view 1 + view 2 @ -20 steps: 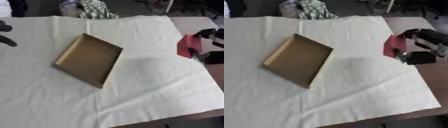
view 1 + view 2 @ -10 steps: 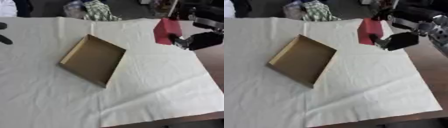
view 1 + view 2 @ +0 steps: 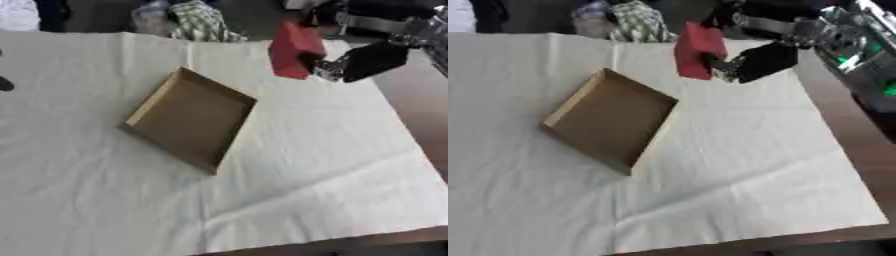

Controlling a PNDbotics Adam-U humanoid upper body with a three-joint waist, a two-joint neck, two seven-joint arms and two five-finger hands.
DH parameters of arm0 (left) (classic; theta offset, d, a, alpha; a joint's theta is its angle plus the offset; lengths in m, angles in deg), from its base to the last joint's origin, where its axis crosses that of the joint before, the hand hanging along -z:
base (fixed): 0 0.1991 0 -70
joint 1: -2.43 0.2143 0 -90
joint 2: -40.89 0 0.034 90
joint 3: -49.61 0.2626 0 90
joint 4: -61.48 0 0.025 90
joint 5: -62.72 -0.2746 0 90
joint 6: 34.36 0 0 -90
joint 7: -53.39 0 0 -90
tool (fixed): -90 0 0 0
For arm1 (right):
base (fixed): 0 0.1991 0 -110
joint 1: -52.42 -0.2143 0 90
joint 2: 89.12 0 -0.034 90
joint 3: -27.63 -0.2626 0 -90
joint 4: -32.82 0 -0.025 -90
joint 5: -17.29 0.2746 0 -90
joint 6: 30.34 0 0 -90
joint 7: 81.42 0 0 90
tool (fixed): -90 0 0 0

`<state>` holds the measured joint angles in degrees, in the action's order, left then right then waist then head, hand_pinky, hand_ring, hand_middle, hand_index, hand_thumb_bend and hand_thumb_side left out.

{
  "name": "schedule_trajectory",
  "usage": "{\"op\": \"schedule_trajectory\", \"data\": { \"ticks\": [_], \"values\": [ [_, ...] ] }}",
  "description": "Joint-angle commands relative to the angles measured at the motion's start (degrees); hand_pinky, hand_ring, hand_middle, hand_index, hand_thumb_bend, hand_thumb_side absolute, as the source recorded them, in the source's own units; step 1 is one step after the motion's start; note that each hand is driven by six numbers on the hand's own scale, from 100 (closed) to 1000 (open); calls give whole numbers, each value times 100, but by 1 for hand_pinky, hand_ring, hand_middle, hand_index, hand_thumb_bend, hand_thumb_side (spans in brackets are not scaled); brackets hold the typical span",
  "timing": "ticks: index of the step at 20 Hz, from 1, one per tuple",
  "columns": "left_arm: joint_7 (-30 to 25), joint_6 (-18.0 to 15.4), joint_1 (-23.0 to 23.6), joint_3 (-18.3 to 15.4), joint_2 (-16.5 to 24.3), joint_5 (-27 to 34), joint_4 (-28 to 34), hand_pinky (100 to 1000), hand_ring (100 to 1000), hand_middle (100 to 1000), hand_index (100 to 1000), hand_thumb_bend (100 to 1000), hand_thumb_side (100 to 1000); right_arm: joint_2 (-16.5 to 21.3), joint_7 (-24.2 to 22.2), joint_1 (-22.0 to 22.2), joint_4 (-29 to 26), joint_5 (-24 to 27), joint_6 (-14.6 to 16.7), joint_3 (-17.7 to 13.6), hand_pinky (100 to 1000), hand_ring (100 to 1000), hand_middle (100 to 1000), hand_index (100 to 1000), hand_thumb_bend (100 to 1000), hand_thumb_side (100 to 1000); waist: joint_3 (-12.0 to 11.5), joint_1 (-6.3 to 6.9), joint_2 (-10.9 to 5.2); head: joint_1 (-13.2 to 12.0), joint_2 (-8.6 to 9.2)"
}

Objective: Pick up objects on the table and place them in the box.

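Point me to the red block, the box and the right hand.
red block (image 3: 694,51): right eye view, its front face.
box (image 3: 188,117): left eye view, its inner floor.
right hand (image 3: 756,62): right eye view, its palm.

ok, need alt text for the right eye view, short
The robot's right hand holds a red block-shaped object in the air above the far edge of a cream tablecloth, to the right of and beyond an empty, shallow brown cardboard box lying askew on the cloth. A checked cloth bundle sits past the table's far edge.
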<state>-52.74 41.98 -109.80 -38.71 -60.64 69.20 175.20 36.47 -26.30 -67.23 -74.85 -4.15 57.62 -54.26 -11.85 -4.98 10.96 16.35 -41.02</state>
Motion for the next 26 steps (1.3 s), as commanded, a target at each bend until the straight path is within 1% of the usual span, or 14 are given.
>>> {"op": "schedule_trajectory", "data": {
  "ticks": [1, 8, 15, 20, 21, 22, 26],
  "values": [
    [-49, -53, -125, 48, -3, 80, 87, 551, 719, 672, 773, 100, 669, -78, -94, -257, 249, -41, 47, 81, 875, 850, 816, 856, 100, 797, -34, 14, -72, 117, 8],
    [-141, -126, -222, 119, -67, 199, 87, 551, 715, 672, 772, 100, 668, -600, -227, -784, 750, -314, 189, 405, 872, 841, 811, 850, 100, 807, -207, 20, -19, 273, 5],
    [-208, -149, -286, 161, -141, 293, 87, 554, 713, 672, 772, 100, 664, -1079, -190, -1165, 1111, -679, 283, 591, 871, 838, 806, 846, 100, 798, -327, -12, 9, 390, 15],
    [-272, -167, -347, 211, -191, 370, 87, 555, 711, 673, 773, 100, 663, -1349, -145, -1353, 1362, -1198, 323, 731, 874, 854, 815, 854, 100, 782, -383, -12, 27, 496, 40],
    [-286, -167, -354, 218, -200, 382, 87, 554, 711, 673, 772, 100, 663, -1415, -130, -1385, 1461, -1343, 325, 765, 874, 857, 815, 855, 100, 739, -394, -7, 36, 512, 47],
    [-297, -168, -358, 221, -205, 392, 87, 554, 710, 673, 772, 100, 664, -1482, -107, -1412, 1568, -1476, 330, 797, 873, 856, 815, 854, 100, 789, -402, -2, 46, 524, 57],
    [-329, -165, -362, 230, -215, 419, 87, 553, 710, 673, 772, 100, 665, -1728, 17, -1502, 1965, -1839, 383, 924, 874, 861, 816, 856, 100, 795, -410, 15, 93, 544, 64]
  ]
}}
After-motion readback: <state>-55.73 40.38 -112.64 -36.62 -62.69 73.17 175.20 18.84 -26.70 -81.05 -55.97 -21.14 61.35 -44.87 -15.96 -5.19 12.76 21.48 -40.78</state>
